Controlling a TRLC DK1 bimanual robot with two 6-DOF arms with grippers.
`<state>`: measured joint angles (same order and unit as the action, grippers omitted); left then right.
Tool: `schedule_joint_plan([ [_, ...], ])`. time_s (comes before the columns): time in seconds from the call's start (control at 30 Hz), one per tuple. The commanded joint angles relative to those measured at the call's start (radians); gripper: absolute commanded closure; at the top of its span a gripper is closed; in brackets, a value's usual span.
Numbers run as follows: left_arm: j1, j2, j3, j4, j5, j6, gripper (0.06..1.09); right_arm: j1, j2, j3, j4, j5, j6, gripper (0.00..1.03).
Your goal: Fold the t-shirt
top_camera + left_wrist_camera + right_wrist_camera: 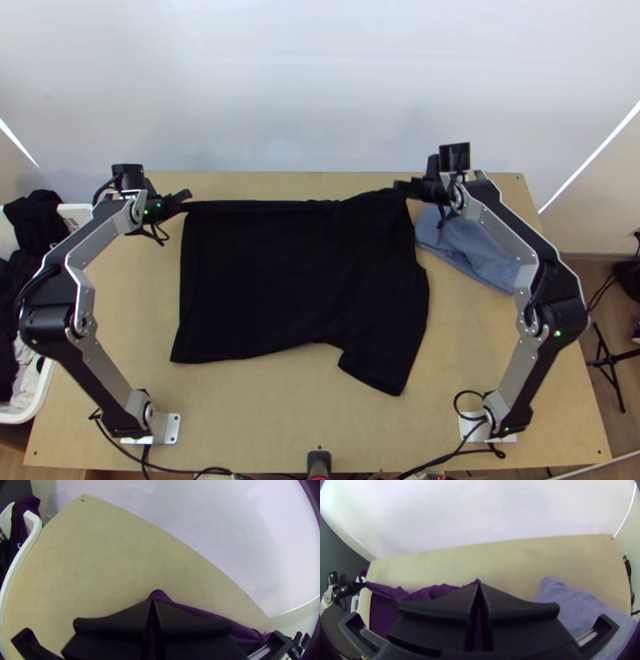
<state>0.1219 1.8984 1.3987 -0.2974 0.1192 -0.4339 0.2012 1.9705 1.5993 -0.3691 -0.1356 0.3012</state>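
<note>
The black t-shirt (280, 280) lies across the middle of the table, its far edge drawn into a taut line between the grippers and one sleeve pointing toward the near edge. My left gripper (186, 197) is shut on its far left corner; in the left wrist view, cloth peeks out past the tips of the left gripper (153, 600). At the shirt's far right, my right gripper (400, 190) is shut on the cloth, and a bit of it shows beyond the right gripper (479, 584) in the right wrist view. The shirt looks purple in both wrist views.
A blue-grey cloth (468, 248) lies bunched at the right, partly beneath the right arm. A white basket (76, 214) with dark clothes stands off the table's left edge. Bare table (264, 424) stretches along the near side, and a pale wall rises behind the far edge.
</note>
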Motion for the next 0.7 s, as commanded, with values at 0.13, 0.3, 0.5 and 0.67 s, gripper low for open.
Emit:
schedule_joint_plan([
  [0.13,-0.013,0.091,0.105,0.132,-0.009,-0.138,0.69,-0.009,0.140,0.208,0.071,0.056,0.070,0.63],
  [0.3,-0.044,0.057,0.108,0.132,-0.007,-0.091,0.10,-0.014,0.137,0.238,-0.056,0.070,0.187,0.03],
  [0.5,-0.056,-0.064,0.029,0.135,-0.004,-0.054,0.10,0.000,0.059,0.295,-0.349,0.051,0.098,0.03],
  [0.67,-0.034,-0.205,-0.084,0.113,0.020,-0.029,0.10,0.023,-0.068,0.231,-0.798,0.053,0.142,0.04],
])
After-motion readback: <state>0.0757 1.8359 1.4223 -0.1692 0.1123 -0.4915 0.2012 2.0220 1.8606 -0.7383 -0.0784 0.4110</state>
